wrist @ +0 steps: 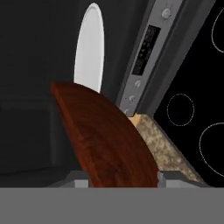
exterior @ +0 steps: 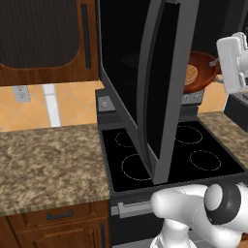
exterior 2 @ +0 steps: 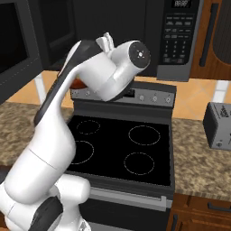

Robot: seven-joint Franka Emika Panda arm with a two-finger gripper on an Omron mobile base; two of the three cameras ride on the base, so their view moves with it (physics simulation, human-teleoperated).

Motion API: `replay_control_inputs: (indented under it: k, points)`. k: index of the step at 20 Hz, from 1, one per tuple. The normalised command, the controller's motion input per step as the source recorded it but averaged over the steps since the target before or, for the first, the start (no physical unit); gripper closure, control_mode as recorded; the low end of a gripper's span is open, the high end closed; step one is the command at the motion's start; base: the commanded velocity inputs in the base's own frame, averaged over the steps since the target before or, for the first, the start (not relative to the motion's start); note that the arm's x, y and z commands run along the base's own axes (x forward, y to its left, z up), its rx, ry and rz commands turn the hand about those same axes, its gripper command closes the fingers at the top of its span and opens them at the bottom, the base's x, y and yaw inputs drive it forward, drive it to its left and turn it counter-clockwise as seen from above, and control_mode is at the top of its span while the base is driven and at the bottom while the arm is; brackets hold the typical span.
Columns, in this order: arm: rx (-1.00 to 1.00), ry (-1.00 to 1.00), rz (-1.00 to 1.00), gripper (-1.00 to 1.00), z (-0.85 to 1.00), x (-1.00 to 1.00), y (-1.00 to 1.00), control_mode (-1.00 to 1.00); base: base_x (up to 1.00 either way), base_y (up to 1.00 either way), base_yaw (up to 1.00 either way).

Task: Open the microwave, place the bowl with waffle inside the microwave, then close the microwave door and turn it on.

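Ahead of the gripper [wrist: 124, 178], open room in the dark cavity of the microwave [exterior: 121, 58], with the white turntable [wrist: 89, 48] lying on its floor. In the grip, crowding the near path, the bowl [wrist: 109, 135]. On one flank, swung wide out over the cooktop and seen edge-on, the microwave door [exterior: 162, 97], walling off that side. Under the hand, free air above the stove [exterior: 193, 155]; past it, the control panel [wrist: 146, 52] just beneath the cavity mouth. On the other flank, well apart, a toaster [exterior 2: 219, 126] on the countertop [exterior 2: 198, 167].
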Motion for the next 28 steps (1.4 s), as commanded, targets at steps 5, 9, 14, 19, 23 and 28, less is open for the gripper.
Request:
replay_control_inputs:
  k: [5,9,14,19,23,28]
  points:
    - [0.13,0.00,0.00,1.00,0.49,0.35,0.00,-1.00,0.00,0.00,0.00]
    - [0.08,0.00,-0.17,1.00,0.14,0.64,0.10,-1.00,0.00,0.00,0.00]
    - [0.01,0.00,-0.28,1.00,-0.01,0.54,0.06,-1.00,0.00,0.00,0.00]
    - [0.00,0.02,-0.19,1.00,-0.42,0.27,0.13,-1.00,0.00,0.00,0.00]
    - [0.00,0.17,-0.05,1.00,-0.68,0.37,0.28,-1.00,0.00,0.00,0.00]
    - [0.09,0.04,-0.03,1.00,-0.10,0.54,0.02,-1.00,0.00,0.00,0.00]
